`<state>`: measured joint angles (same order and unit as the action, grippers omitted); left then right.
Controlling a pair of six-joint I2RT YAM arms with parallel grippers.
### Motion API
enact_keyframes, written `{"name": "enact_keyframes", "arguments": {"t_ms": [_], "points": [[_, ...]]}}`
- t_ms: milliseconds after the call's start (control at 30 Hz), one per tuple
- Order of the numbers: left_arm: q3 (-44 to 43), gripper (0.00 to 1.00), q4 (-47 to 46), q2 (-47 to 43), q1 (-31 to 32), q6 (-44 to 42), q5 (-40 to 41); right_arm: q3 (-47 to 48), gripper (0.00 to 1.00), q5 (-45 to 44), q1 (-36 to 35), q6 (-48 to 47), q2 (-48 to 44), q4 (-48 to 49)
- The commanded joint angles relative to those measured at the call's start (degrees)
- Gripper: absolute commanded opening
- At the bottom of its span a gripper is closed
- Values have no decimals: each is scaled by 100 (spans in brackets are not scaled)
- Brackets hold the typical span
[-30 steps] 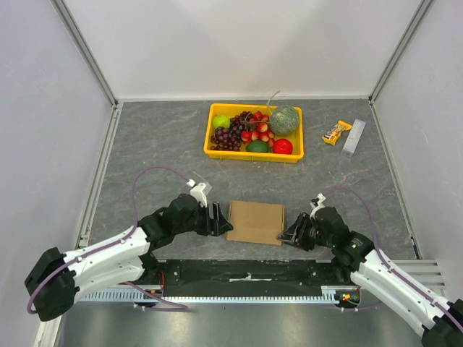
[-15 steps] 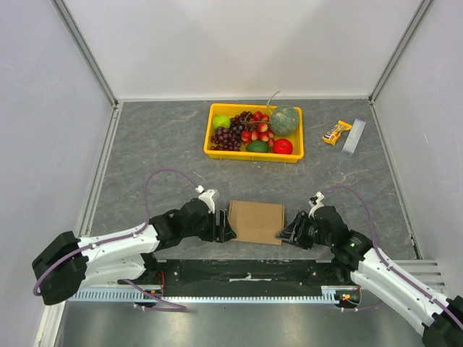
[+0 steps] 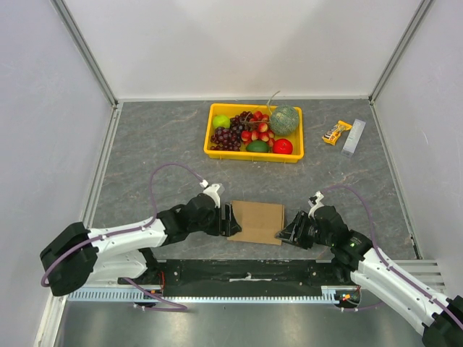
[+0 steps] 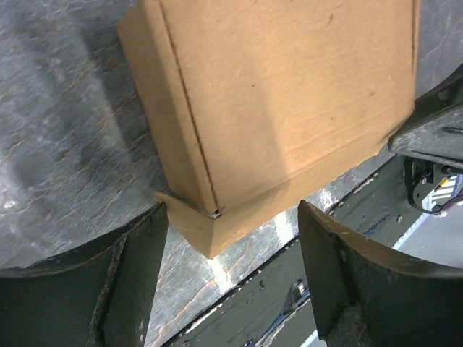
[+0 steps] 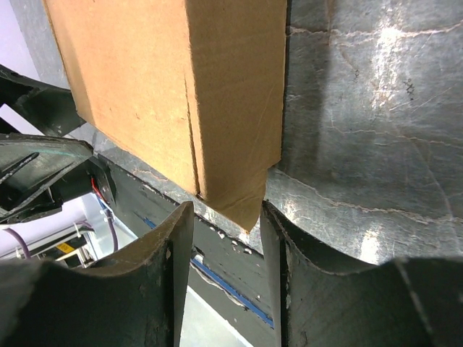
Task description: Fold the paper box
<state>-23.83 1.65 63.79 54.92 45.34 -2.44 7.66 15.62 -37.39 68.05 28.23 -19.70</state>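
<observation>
Top view: paper box (image 3: 257, 220), looking already folded shut, flat at near edge of table (image 3: 159, 144), btwn left gripper (image 3: 231, 220) & right gripper (image 3: 285, 234). Prob. last step: squaring the ends. Next calls for even press from both sides w/o skidding it.

Left wrist: jaws wide, straddling box's near corner, not touching.

Right wrist: jaws approx. half apart round the other near corner. Pinching or not, can't tell.

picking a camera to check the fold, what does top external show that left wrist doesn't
Only top external: the yellow fruit tray, the snack packet, the whole outline of the paper box. Only left wrist: a flap edge at the box's near corner, between the open fingers of the left tool. Both: the box on the grey table, the right tool at its far end.
</observation>
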Motion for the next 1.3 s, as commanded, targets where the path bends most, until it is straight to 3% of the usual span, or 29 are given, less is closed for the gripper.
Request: {"name": "enact_keyframes", "arguments": {"t_ms": [0, 567, 900, 1267], "points": [[-323, 79, -385, 256, 72, 10, 59, 192, 49, 38, -14, -73, 7, 221], [-438, 77, -560, 468, 248, 80, -397, 183, 49, 222, -6, -90, 244, 537], [-464, 65, -684, 556, 309, 150, -521, 183, 49, 258, -14, -73, 332, 643], [-464, 59, -701, 564, 309, 282, -565, 192, 49, 275, -14, -73, 438, 705]]}}
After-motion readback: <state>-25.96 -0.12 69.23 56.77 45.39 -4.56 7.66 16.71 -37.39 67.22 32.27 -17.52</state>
